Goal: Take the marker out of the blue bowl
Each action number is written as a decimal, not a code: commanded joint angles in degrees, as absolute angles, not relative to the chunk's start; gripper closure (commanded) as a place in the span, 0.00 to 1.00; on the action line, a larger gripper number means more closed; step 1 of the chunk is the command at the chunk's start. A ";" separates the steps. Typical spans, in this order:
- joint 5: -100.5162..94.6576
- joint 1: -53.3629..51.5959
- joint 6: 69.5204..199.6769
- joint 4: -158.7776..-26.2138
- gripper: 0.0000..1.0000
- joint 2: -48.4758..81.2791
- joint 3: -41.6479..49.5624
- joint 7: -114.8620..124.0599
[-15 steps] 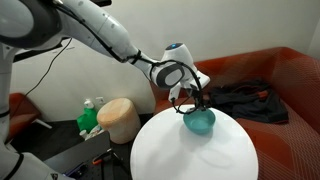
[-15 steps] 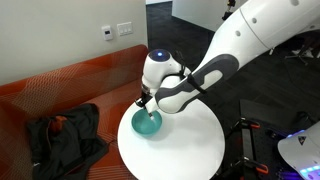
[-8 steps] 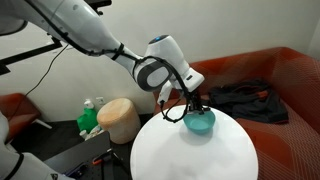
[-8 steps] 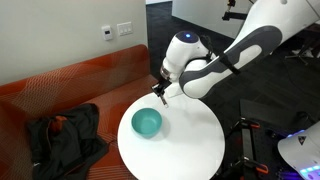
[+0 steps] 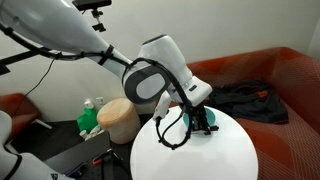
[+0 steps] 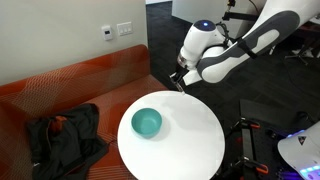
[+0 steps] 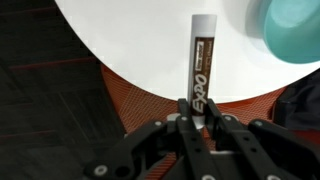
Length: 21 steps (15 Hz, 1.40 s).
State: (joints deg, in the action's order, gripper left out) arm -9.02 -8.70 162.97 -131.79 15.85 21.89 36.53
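The marker [image 7: 199,60], a slim pen with a brown label and a pale cap, is clamped between my gripper fingers [image 7: 199,108] in the wrist view. It points out over the white table's edge [image 7: 130,40]. The blue bowl [image 6: 147,123] sits empty on the round white table [image 6: 190,150], and my gripper [image 6: 178,80] hangs above the table's far rim, well clear of the bowl. The bowl also shows at the top right of the wrist view [image 7: 290,30]. In an exterior view my gripper [image 5: 196,120] mostly hides the bowl.
A tan cylindrical stool [image 5: 120,118] and a green object [image 5: 90,120] stand beside the table. A red sofa [image 6: 70,85] runs behind it, with dark clothing [image 6: 65,135] piled on it. A loose cable loops off the gripper [image 5: 172,135].
My gripper rose out of the bowl with the marker and moved away across the table toward its rim. The bowl now sits empty and uncovered.
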 commanded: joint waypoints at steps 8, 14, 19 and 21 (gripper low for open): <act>-2.33 7.75 150.93 -131.34 0.95 16.66 10.20 -0.04; -3.66 6.36 153.51 -132.50 0.80 16.49 11.31 4.96; -1.79 9.13 152.80 -130.44 0.95 18.28 9.71 -2.12; -1.74 10.39 153.70 -129.61 0.95 19.68 9.14 -5.51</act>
State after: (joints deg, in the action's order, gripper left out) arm -3.23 7.73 153.66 -131.74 17.63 10.97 -0.03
